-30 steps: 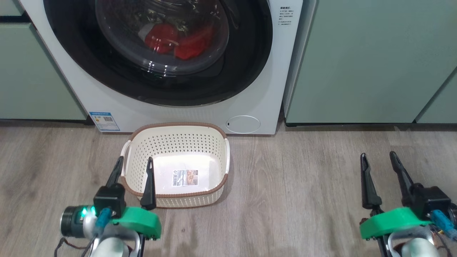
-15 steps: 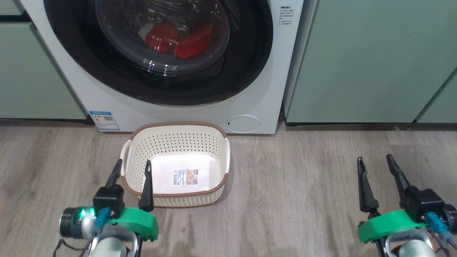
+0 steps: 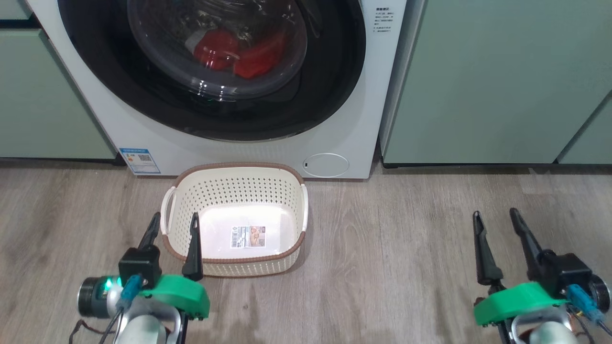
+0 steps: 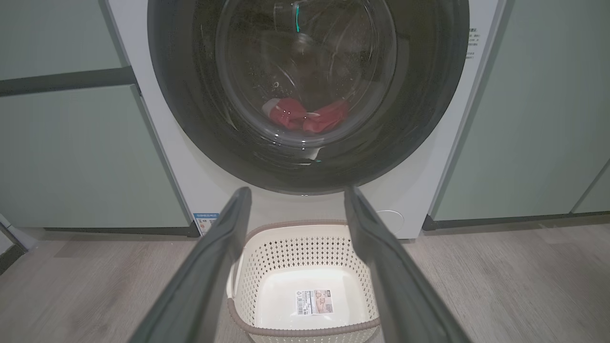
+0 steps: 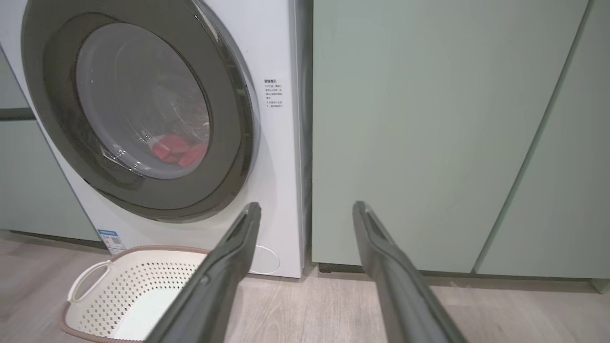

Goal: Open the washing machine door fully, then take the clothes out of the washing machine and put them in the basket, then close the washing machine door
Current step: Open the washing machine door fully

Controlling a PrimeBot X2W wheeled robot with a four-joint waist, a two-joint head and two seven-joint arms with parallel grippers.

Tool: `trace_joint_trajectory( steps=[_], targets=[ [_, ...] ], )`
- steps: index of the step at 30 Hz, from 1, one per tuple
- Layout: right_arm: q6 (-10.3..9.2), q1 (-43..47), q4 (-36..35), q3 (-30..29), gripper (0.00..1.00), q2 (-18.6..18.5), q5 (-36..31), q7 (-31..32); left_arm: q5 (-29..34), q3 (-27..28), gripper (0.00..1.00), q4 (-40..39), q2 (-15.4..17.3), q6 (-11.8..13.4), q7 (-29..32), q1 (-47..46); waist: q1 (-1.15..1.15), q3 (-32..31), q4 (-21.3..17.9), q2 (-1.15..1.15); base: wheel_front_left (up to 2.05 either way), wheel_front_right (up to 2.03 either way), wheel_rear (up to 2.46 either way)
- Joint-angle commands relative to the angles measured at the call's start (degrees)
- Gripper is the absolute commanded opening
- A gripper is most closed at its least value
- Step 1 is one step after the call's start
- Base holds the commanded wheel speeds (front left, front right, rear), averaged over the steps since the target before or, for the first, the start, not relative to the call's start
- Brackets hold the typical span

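As the dark two-fingered left gripper (image 3: 174, 216) at seven o'clock and right gripper (image 3: 495, 212) at five, both splayed and empty, ease back slightly, the glossy black-rimmed glass door (image 3: 334, 71) at twelve remains shut, so opening is not yet begun.

The washing machine door (image 3: 213, 62) sits closed against the white front, its glass bowl walling off the red clothes (image 3: 239, 50) in the drum. The cream basket (image 3: 239, 169) stands on the floor just before the machine, top unobstructed, with the left gripper (image 3: 175, 216) spread-fingered at its near-left corner. Bare wood floor (image 3: 397, 239) lies free around the right gripper (image 3: 495, 212), fronting pale green cabinets (image 3: 478, 81).
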Motion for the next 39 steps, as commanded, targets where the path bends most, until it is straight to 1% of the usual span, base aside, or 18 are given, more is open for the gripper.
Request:
trace_joint_trajectory(
  steps=[1,3,6,7,9,12,13,15,17,20,22,25,27,31,34,39],
  targets=[
    [-0.05,-2.67,-0.99,1.44,0.00,-0.29,2.37,-0.59,0.12,1.97,1.00,-1.30,0.01,-0.41,-0.43,-3.06,0.00,0.11,0.07,0.00,0.00,0.00,0.00],
    [-0.05,-3.50,0.04,1.20,0.00,-0.29,6.00,-0.59,0.10,2.03,1.00,-1.08,-0.05,-0.60,-0.43,-3.10,0.00,0.30,0.13,0.00,0.00,0.00,0.00],
    [-0.05,-5.58,2.46,-0.14,0.00,-0.29,15.86,-0.59,-0.11,1.91,1.00,-0.65,-0.12,-0.99,-0.43,-3.16,0.00,0.88,0.55,0.00,0.00,0.00,0.00],
    [-0.05,-5.58,2.46,-0.14,0.00,-0.29,15.86,-0.59,-0.11,1.91,1.00,-0.65,-0.12,-0.99,-0.43,-3.16,0.00,0.88,0.55,0.00,0.00,0.00,0.00],
    [-0.05,-7.57,4.15,-1.47,0.00,-0.29,22.43,-0.59,-0.36,1.71,1.00,-0.48,-0.16,-1.28,-0.43,-3.33,0.00,1.30,1.03,0.00,0.00,0.00,0.00],
    [-0.05,-11.09,6.53,-2.99,0.00,-0.32,29.59,-0.59,-0.85,1.29,1.00,-0.31,-0.19,-1.64,-0.43,-3.35,0.00,1.93,1.86,0.00,0.00,0.00,0.00],
    [-0.05,-12.30,7.43,-3.20,0.00,-0.88,32.20,-0.59,-1.15,1.07,1.00,-0.26,-0.20,-1.64,-0.43,-3.33,0.00,2.20,2.19,0.00,0.00,0.00,0.00],
    [-0.05,-14.91,9.47,-2.70,0.00,-2.75,39.52,-0.59,-1.90,0.55,1.00,-0.20,-0.21,-1.57,-0.43,-3.49,0.00,3.12,3.02,0.00,0.00,0.00,0.00],
    [-0.05,-17.66,11.40,-1.31,0.00,-5.49,47.82,-0.59,-2.62,0.00,1.00,-0.20,-0.21,-1.43,-0.43,-3.81,0.00,4.17,3.91,0.00,0.00,0.00,0.00],
    [-0.05,-21.78,13.54,2.42,0.00,-11.01,60.30,0.09,-3.65,-0.81,1.00,-0.11,-0.21,-1.20,-0.43,-4.61,0.00,6.38,5.42,0.00,0.00,0.00,0.00],
    [-0.05,-24.53,13.74,4.26,0.00,-14.09,67.56,3.13,-4.41,-1.23,1.00,-0.22,-0.22,-0.97,-0.43,-5.36,0.00,8.15,6.33,0.00,0.00,0.00,0.00],
    [-0.05,-28.70,14.53,5.36,0.00,-17.24,76.07,8.72,-5.45,-1.86,1.00,-0.50,-0.22,-0.58,-0.43,-6.42,0.00,10.85,7.45,0.00,0.00,0.00,0.00],
    [-0.05,-31.68,15.80,5.25,0.00,-18.75,80.08,12.32,-6.16,-2.50,1.00,-0.72,-0.22,-0.41,-0.43,-7.20,0.00,12.80,8.30,0.00,0.00,0.00,0.00],
    [-0.05,-37.60,17.78,3.76,0.00,-20.21,86.52,19.65,-7.67,-3.84,1.00,-1.20,-0.22,0.11,-0.43,-8.87,0.00,16.13,9.83,0.00,0.00,0.00,0.00],
    [-0.05,-41.83,18.63,2.67,0.00,-21.35,88.96,24.61,-8.59,-4.93,1.00,-1.59,-0.22,0.49,-0.43,-10.03,0.00,18.45,10.84,0.00,0.00,0.00,0.00],
    [-0.05,-47.93,19.78,2.06,0.00,-22.75,90.57,32.10,-10.09,-6.80,1.00,-2.19,-0.22,1.24,-0.43,-11.83,0.00,21.78,12.05,0.00,0.00,0.00,0.00]
  ],
)
